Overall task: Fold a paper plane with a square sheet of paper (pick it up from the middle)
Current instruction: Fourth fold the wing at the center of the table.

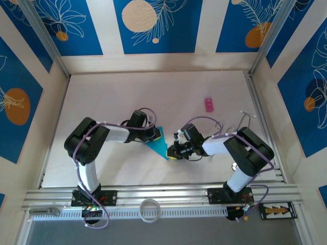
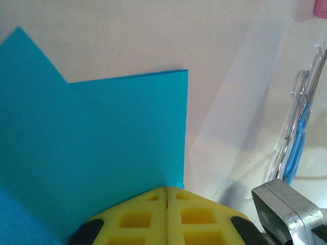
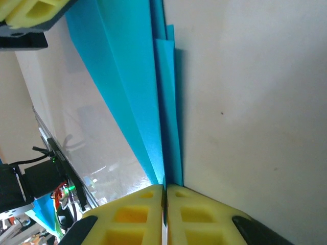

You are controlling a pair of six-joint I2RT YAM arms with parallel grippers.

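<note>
Both arms meet around the middle of the white table (image 1: 127, 92), a bit toward the near edge, and between them we've got the cyan paper (image 1: 160, 143), creased into a pointed shape with its tip aimed at the near edge. The left gripper (image 1: 155, 136) sits on the far, wider end of the paper and the right gripper (image 1: 173, 152) is at the narrow tip. From the left wrist cam we see its yellow fingers (image 2: 138, 219) pressed tight together with no gap, and the paper's straight edge runs right into the seam, so it's pinching the sheet. Not quite the same story on the right wrist cam: yellow fingers (image 3: 204, 214) close together, with a few folded layers fanning out from the narrow gap between them, so that one has the paper between its fingers but not clamped yet. We honestly can't tell whether the paper is lifted off the table or resting on it. The little pink object (image 1: 209, 104) sits well apart, farther back on the right.
</note>
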